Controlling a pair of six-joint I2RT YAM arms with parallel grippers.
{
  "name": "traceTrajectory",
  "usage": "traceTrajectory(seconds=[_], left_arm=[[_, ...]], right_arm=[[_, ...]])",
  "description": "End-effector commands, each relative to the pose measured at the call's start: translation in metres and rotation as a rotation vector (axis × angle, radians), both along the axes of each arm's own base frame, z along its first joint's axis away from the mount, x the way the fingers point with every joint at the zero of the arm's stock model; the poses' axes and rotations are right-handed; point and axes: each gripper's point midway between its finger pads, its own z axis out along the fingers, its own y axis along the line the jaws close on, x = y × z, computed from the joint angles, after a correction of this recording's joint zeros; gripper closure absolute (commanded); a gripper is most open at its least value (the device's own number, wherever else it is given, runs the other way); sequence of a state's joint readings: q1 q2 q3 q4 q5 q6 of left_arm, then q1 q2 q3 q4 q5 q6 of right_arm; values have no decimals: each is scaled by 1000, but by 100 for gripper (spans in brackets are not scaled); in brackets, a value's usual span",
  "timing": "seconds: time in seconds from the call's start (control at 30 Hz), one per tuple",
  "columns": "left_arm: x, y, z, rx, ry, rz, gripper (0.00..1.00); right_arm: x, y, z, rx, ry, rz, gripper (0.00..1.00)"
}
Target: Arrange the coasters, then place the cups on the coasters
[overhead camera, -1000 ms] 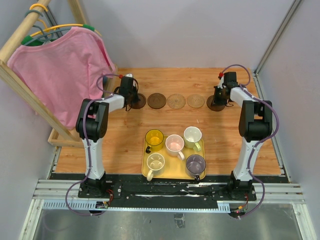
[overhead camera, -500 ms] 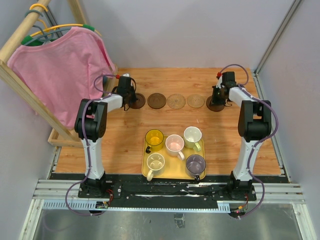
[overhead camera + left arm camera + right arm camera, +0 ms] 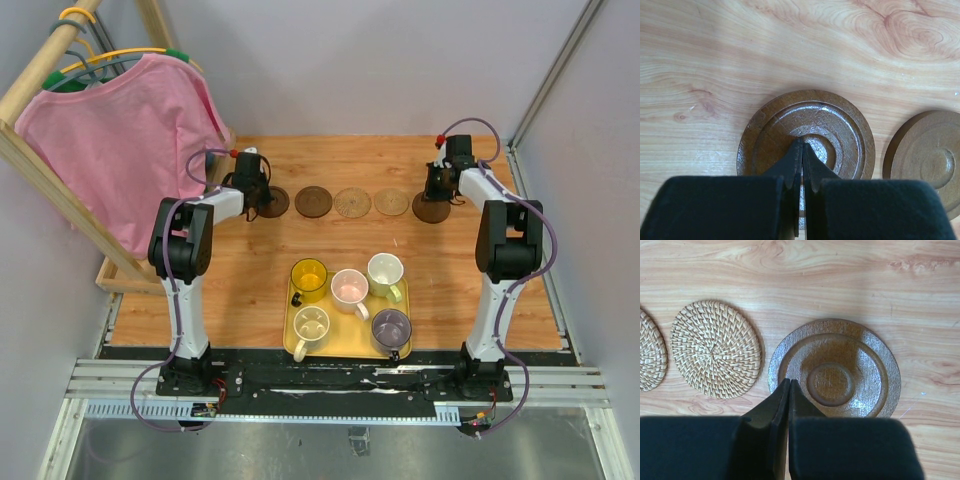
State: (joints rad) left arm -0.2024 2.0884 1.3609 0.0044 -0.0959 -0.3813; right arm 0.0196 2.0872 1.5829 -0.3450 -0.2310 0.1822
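Left gripper [image 3: 801, 150], closed and empty, is over the left end coaster [image 3: 840, 127]; right gripper [image 3: 788, 385], likewise, is over the right end coaster [image 3: 865, 365]. Nudge gently, so the row along the far edge of the table [image 3: 250, 290] is straight.

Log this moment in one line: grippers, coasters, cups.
left gripper: shut, over left-end dark coaster | right gripper: shut, over right-end dark coaster | coasters: five in row | cups: five on yellow tray

The left gripper [image 3: 801, 149] has slid slightly to the left above the far-left dark coaster [image 3: 277, 203]. The right gripper [image 3: 789, 386] has drawn back a little toward the far edge of the table [image 3: 340, 165], uncovering more of the right-end dark coaster [image 3: 432, 212].
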Motion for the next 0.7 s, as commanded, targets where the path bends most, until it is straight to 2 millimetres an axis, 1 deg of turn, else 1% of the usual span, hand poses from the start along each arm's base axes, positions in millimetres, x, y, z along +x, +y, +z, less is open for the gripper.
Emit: traceTrajectory(seconds=[0.0,0.1,0.2,0.3,0.37,0.4,0.5,0.6,0.67], left_arm=[[-14,15,-6,41,60,14,98],[-12,8,1,16,39,-12,98],[-11,-2,11,-18,7,-67,98],[-10,-19,33,-76,-54,-158,98],[-9,-31,53,-119,-110,-214,98],[-9,-36,64,-140,-138,-243,97],[-10,-47,97,-182,-209,-300,96],[-14,-51,120,-201,-257,-326,94],[-19,-51,133,-206,-284,-333,91]], right_arm=[[-3,-3,9,-19,-5,-3,99],[-9,-3,15,-23,-17,-3,99],[-13,-5,30,-29,-50,-4,99],[-16,-5,55,-31,-108,-3,99],[-18,-5,71,-31,-145,-1,96],[-19,-5,78,-31,-162,-1,93],[-24,-4,102,-28,-213,1,79],[-35,-3,119,-25,-243,3,60],[-45,-2,126,-18,-250,2,50]])
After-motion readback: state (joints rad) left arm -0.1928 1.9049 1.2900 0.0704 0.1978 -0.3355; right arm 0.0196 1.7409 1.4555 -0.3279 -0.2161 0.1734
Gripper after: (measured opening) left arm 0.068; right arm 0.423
